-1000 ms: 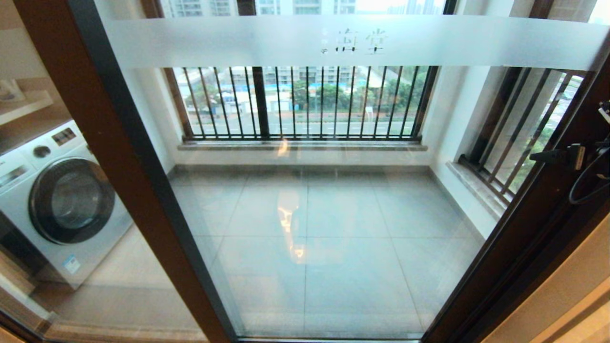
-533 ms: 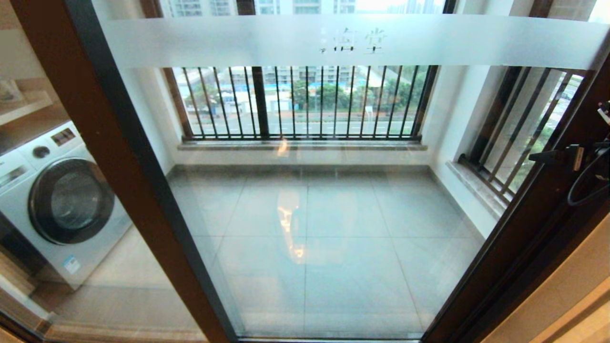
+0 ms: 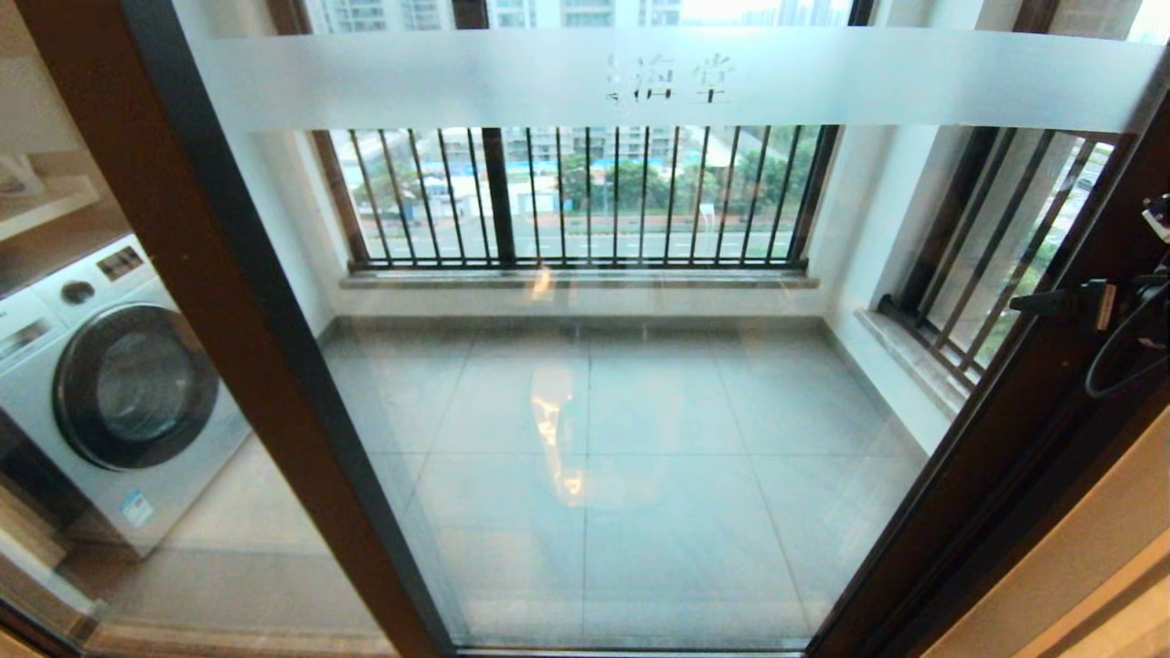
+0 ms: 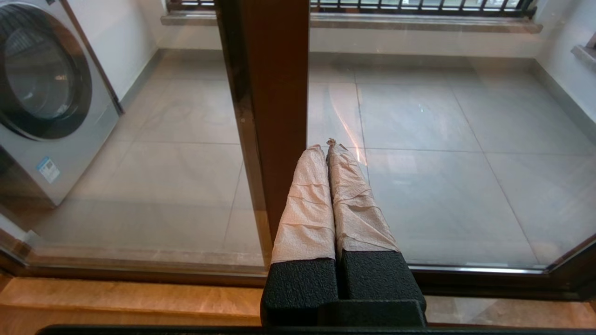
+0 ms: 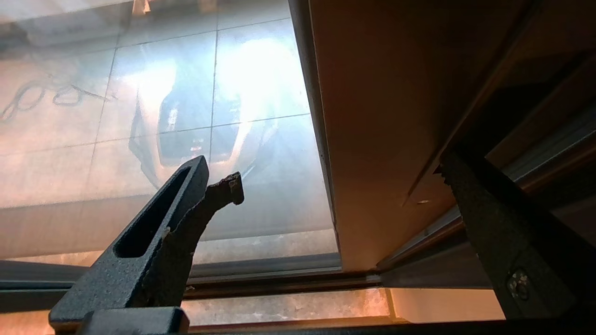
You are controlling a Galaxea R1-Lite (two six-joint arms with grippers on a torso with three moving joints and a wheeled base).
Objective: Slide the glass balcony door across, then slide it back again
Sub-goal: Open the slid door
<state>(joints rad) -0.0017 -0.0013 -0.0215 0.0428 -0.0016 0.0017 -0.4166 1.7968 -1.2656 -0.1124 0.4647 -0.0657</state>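
Washing machine [image 3: 110,384] behind left pane — right gripper [image 3: 1051,302] spread astride the glass balcony door [image 3: 640,411] stile, left gripper [image 4: 328,149] closed, empty.

I get soft daylight through the barred window [image 3: 585,196]; glare streaks the floor tiles [image 3: 558,420] behind the glass balcony door [image 3: 640,78]; head view bows at its edges; right wrist view looks hazy, washed out.
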